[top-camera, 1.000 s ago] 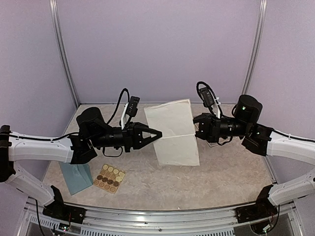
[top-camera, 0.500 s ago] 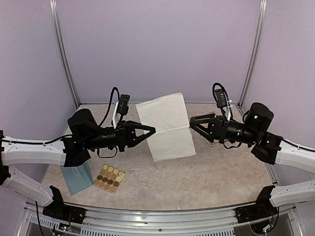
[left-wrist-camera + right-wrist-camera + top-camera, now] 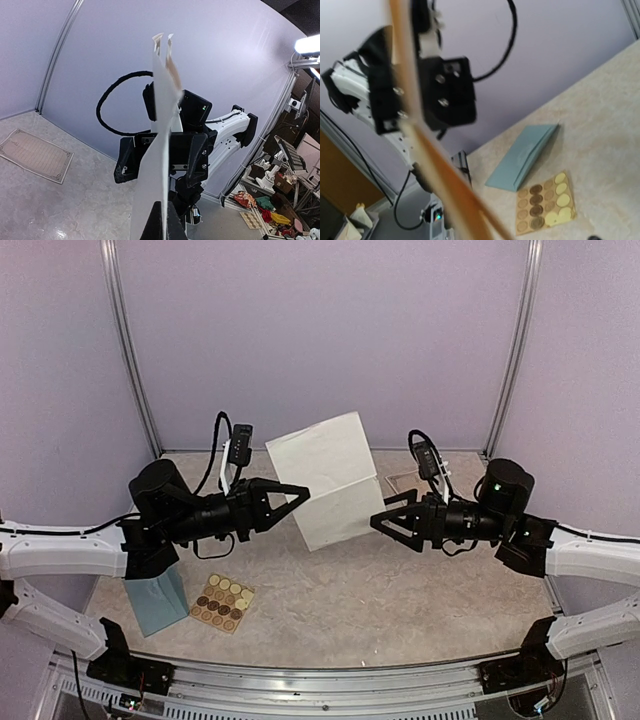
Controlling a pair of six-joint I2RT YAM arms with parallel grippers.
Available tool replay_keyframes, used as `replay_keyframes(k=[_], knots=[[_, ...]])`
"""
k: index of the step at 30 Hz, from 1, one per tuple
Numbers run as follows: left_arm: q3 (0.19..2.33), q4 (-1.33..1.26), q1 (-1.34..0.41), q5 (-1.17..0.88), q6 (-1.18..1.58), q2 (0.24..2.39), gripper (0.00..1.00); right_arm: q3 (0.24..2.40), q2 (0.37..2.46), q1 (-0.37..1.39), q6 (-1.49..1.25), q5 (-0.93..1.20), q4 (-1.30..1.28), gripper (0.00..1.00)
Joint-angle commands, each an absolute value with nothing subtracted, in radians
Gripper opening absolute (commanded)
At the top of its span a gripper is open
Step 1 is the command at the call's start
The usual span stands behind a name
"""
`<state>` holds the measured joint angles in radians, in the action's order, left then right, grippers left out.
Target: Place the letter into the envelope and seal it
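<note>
My left gripper [image 3: 300, 492] is shut on the left edge of the folded cream letter [image 3: 325, 480], holding it upright above the table. In the left wrist view the letter [image 3: 161, 140] stands edge-on out of my pinched fingertips [image 3: 162, 222]. My right gripper [image 3: 385, 522] is open, facing the letter's lower right corner with nothing gripped; both its fingers [image 3: 125, 160] show spread on either side of the sheet. The teal envelope [image 3: 155, 602] lies flat at the front left, partly under the left arm, and shows again in the right wrist view [image 3: 522, 157].
A tan sheet of round stickers [image 3: 224, 603] lies just right of the envelope, sticker sheet [image 3: 545, 202]. A cream lined sheet with a border [image 3: 35, 155] lies flat on the table behind the right arm, sheet [image 3: 405, 480]. Purple walls close in the back and sides.
The right gripper has let go of the letter, opened, and dropped toward the front. The left gripper has kept its hold and carried the letter to the left.
</note>
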<state>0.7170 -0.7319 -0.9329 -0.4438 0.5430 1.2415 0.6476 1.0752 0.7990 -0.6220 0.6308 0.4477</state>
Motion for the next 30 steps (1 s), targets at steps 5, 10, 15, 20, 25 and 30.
replay_keyframes(k=[5,10,15,20,25,30], knots=[[0.706,-0.730,-0.939,-0.447,0.545,1.215,0.00,0.680,1.135,0.817,-0.603,0.694,0.525,0.59],[0.709,-0.711,-0.939,-0.446,0.538,1.222,0.00,0.684,1.144,0.818,-0.605,0.681,0.541,0.16],[0.712,-0.666,-0.930,-0.427,0.522,1.209,0.09,0.663,1.124,0.818,-0.599,0.612,0.538,0.00],[0.705,-0.561,-0.898,-0.345,0.492,1.129,0.43,0.675,1.099,0.818,-0.551,0.589,0.454,0.00],[0.716,-0.397,-0.876,-0.190,0.414,1.018,0.52,0.700,1.087,0.819,-0.509,0.606,0.382,0.00],[0.814,-0.224,-0.884,-0.185,0.314,1.024,0.54,0.758,1.119,0.819,-0.459,0.667,0.277,0.00]])
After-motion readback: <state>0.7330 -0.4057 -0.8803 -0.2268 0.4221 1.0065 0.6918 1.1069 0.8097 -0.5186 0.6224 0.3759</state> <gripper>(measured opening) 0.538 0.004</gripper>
